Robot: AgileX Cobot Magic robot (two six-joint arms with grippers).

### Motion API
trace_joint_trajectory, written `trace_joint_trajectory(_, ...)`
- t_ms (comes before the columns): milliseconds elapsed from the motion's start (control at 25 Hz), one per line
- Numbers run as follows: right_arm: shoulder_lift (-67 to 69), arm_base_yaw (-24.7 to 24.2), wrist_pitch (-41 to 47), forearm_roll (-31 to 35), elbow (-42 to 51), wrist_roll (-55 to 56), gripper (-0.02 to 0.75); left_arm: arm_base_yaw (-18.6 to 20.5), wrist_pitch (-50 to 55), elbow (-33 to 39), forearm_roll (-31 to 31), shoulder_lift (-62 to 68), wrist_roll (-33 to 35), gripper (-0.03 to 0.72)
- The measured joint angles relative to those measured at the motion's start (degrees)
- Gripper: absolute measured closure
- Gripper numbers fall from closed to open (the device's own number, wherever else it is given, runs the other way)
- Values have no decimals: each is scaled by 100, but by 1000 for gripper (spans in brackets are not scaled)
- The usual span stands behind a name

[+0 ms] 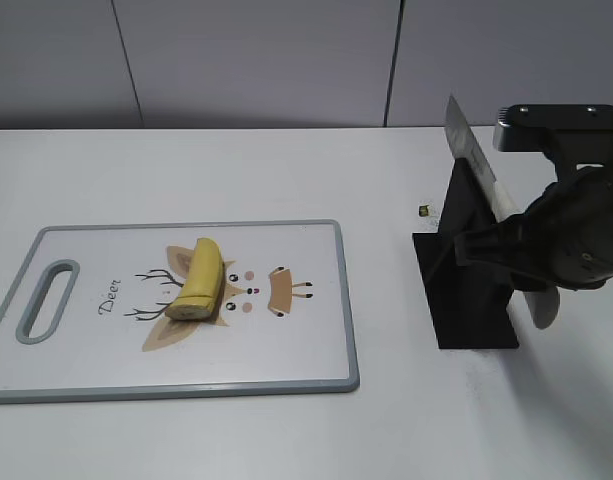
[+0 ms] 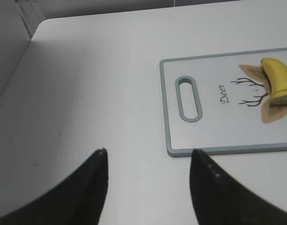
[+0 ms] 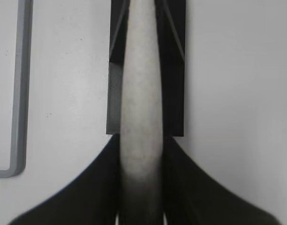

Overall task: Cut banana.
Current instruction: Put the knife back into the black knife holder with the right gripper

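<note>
the right gripper has its jaws closed on the knife handle at the black stand; the left gripper hangs open over the tabletop; the banana lies on the cutting board.

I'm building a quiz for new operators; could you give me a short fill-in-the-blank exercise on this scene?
1. The banana lies on the ____ board.
2. The right end effector is shut on the knife's ____.
3. The knife sits in a ____ stand.
4. The left end effector hangs open over the bare ____.

Missing words: cutting; handle; black; table
</note>
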Motion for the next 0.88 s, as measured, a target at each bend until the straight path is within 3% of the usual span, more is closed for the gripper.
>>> trace_joint_trajectory(80,15,0,6,35,-3,-23,456,0,0,0,0,0,0,146)
trace_joint_trajectory(240,-174,0,40,50,43,-36,176,0,0,0,5,0,0,152)
trace_joint_trajectory(320,-418,0,45,39,43,-36,97,0,0,0,5,0,0,154)
trace_joint_trajectory(600,-1464,0,219,145,43,-695,64,0,0,0,5,0,0,153)
trace_joint_trajectory(880,-2686,0,1013,1171,43,-2597,94,0,0,0,5,0,0,153)
